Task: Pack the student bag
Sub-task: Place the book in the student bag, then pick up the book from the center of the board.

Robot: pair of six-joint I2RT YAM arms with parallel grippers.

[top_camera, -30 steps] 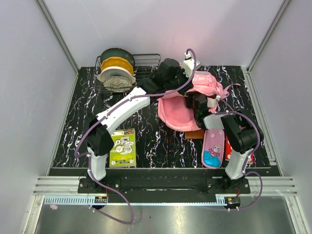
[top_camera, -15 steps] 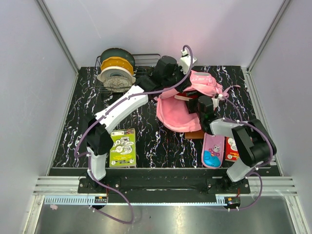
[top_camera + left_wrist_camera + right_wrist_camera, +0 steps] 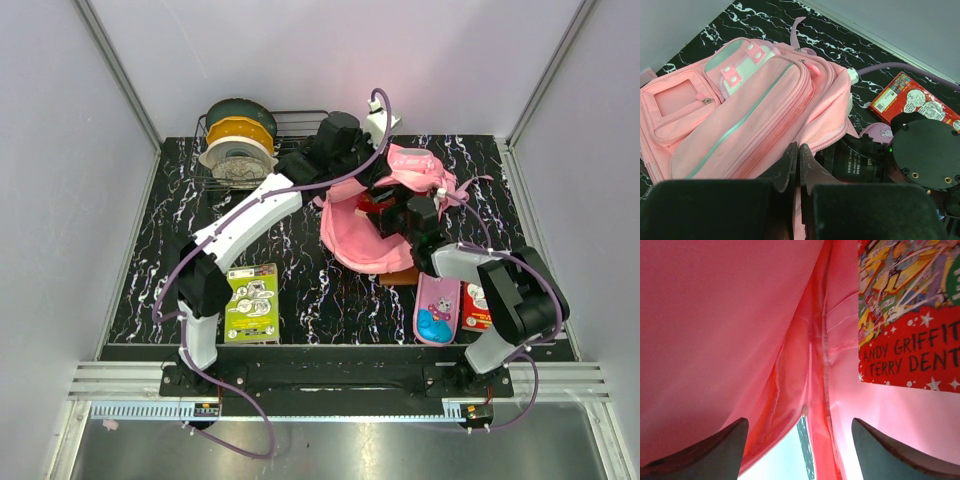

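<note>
Pink student bag point(image 3: 355, 240): mouth lifted.
Left gripper point(image 3: 798, 151): closed tight on the bag's edge.
Right gripper point(image 3: 800, 424): spread wide inside the bag, beside a book point(image 3: 910, 330).

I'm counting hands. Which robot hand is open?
The right gripper, inside the pink student bag: its fingers stand wide apart. The left gripper is pinched shut on the bag's fabric.

Top view: high, looking down on counter point(image 3: 300, 270), its near edge at 6 o'clock. Left wrist: close over bag point(image 3: 740, 115), which top view shares. Right wrist: inside bag, fabric very near.
</note>
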